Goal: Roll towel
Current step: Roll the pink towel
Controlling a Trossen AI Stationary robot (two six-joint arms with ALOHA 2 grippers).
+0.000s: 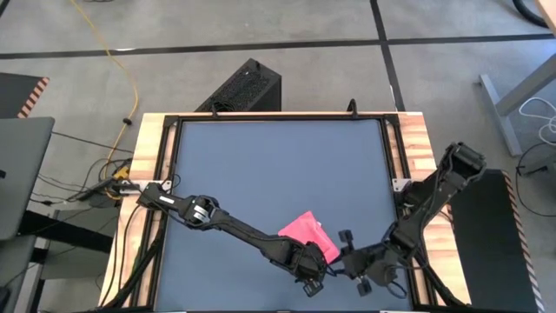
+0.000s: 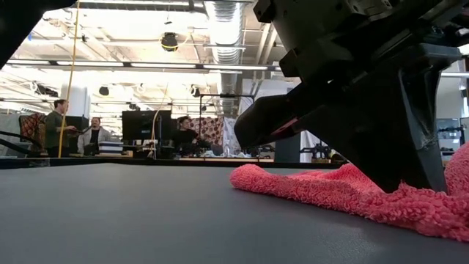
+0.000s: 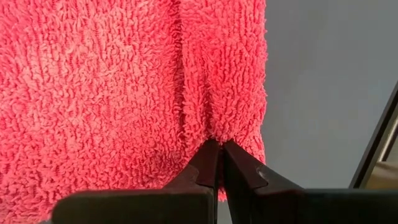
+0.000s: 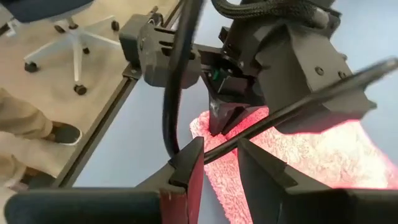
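Observation:
The pink towel [image 1: 306,235] lies on the dark grey tabletop [image 1: 278,165], near its near right corner, and also shows in the low view [image 2: 315,187]. My left gripper [image 1: 311,276] reaches over it from the left and is shut at the towel's near end [image 3: 217,144]. My right gripper [image 4: 219,158] hovers open just right of the towel [image 1: 347,254]. It points toward the left gripper with nothing between its fingers; a cable of the left arm crosses in front of them. My left gripper pinches a small pucker of the towel [image 3: 214,132] between its shut fingertips, close to a corner by the near edge. The fingers slant down from above. A crease runs away from the tips, and the towel stays lying on the table.
A wooden frame [image 1: 152,174] borders the tabletop. Behind the far edge stands a black box [image 1: 248,87]. People sit at desks in the room beyond [image 2: 88,132]. An office chair [image 4: 74,37] and a person's shoe [image 4: 62,132] are beside the table. The table's far and left parts are bare.

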